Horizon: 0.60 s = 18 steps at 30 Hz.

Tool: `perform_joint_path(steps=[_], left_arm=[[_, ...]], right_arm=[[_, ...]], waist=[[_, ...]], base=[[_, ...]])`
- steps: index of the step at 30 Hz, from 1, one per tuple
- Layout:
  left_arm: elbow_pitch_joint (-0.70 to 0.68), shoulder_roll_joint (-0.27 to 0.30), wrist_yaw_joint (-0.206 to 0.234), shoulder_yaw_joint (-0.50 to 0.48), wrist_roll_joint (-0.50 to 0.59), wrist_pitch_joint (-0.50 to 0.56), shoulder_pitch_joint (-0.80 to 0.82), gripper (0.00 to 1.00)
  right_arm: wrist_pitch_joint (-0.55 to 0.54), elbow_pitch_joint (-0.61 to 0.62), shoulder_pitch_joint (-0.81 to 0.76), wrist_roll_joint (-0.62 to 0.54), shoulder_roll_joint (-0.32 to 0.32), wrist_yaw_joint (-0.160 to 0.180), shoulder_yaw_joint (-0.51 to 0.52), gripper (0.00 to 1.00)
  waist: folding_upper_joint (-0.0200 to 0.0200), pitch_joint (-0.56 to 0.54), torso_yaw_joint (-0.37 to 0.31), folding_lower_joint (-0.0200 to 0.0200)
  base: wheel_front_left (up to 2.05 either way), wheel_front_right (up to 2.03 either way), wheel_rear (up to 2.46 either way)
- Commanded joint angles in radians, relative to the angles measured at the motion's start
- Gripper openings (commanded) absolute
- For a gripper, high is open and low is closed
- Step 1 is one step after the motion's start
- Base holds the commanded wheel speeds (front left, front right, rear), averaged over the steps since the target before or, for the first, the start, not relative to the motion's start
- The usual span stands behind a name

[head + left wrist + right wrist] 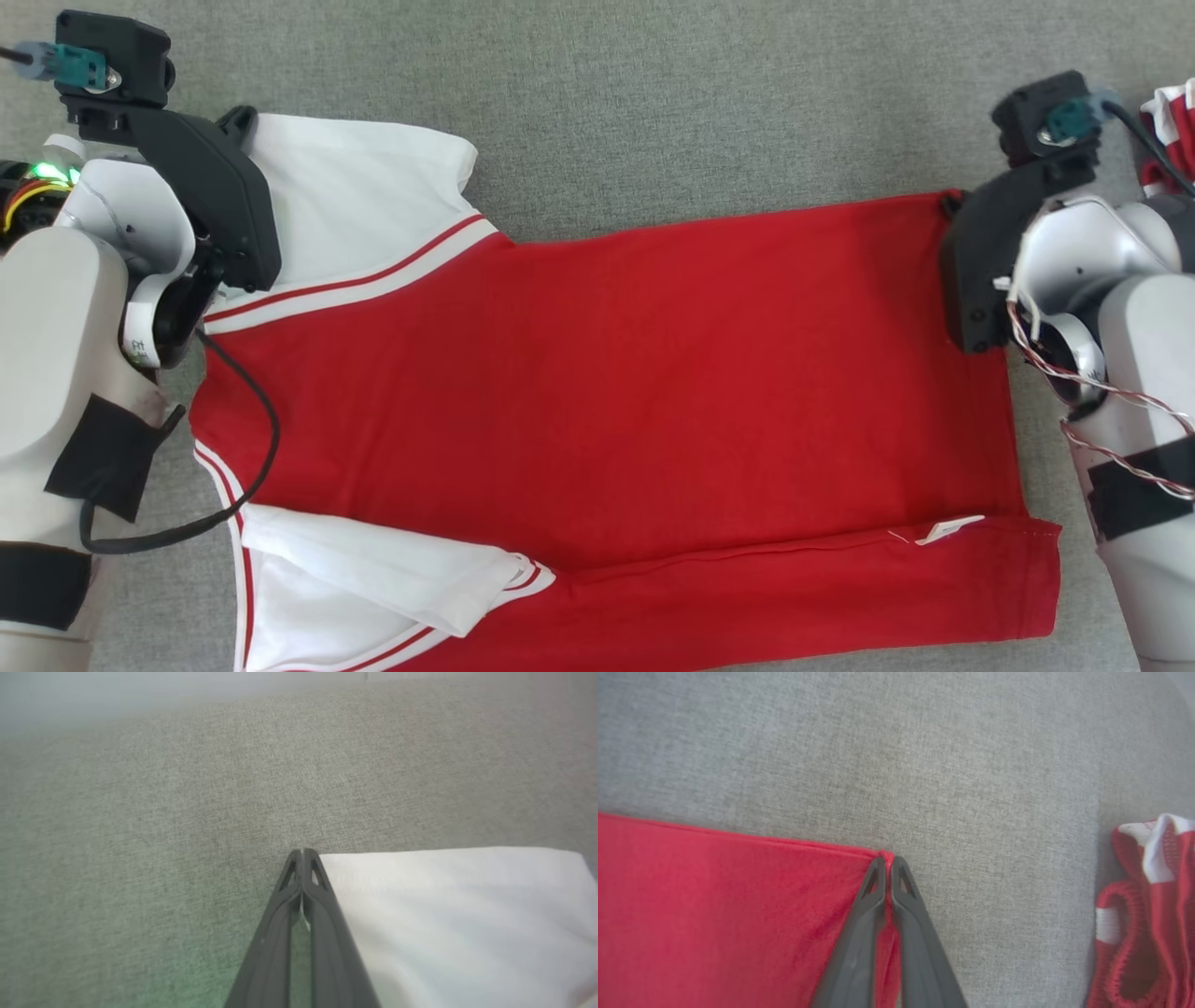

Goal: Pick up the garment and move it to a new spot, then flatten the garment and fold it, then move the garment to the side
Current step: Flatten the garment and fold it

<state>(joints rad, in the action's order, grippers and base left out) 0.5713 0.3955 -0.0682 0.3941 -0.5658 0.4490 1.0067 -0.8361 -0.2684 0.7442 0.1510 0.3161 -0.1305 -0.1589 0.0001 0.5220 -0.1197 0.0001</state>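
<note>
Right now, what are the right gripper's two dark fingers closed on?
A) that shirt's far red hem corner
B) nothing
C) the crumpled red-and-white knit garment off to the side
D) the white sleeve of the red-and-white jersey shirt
A: in the right wrist view the right gripper is shut, with the red corner of the red-and-white jersey shirt pinched between its fingers.

Item one: our left arm (56, 317), pale-shelled and black-taped. Its dark, long-fingered left gripper (303, 855) is pinched shut on the red-and-white cloth garment (607, 373) at a white sleeve corner.
Item two: our right arm (1144, 373), same build. Its right gripper (888, 862) is pinched shut on a red hem corner.
</note>
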Motion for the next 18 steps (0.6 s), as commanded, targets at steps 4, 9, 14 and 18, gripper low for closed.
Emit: perform_joint_path(steps=[4,9,14,18], left_arm=[[-0.018,-0.008,-0.008,-0.008,-0.014,-0.073,-0.019,0.0],[-0.048,-0.017,0.002,-0.008,0.019,-0.219,-0.061,0.0],[-0.083,-0.041,0.019,0.0,0.053,-0.376,-0.131,0.0],[-0.118,-0.067,0.045,-0.004,0.055,-0.479,-0.192,0.0]], right_arm=[[0.05,0.0,-0.038,-0.01,-0.004,0.0,0.029,0.0],[0.167,0.002,-0.077,-0.004,-0.033,0.0,0.058,0.0],[0.286,0.004,-0.126,0.011,-0.033,0.0,0.073,0.0],[0.375,0.003,-0.16,-0.009,-0.029,0.0,0.107,0.0]], waist=[[-0.0001,-0.018,0.002,-0.0001],[-0.0001,-0.049,0.016,-0.0001],[-0.0001,-0.086,0.05,-0.0001],[-0.0001,-0.117,0.074,-0.0001]], base=[[0.0,0.0,0.0],[0.0,0.0,0.0],[0.0,0.0,0.0],[0.0,0.0,0.0]])
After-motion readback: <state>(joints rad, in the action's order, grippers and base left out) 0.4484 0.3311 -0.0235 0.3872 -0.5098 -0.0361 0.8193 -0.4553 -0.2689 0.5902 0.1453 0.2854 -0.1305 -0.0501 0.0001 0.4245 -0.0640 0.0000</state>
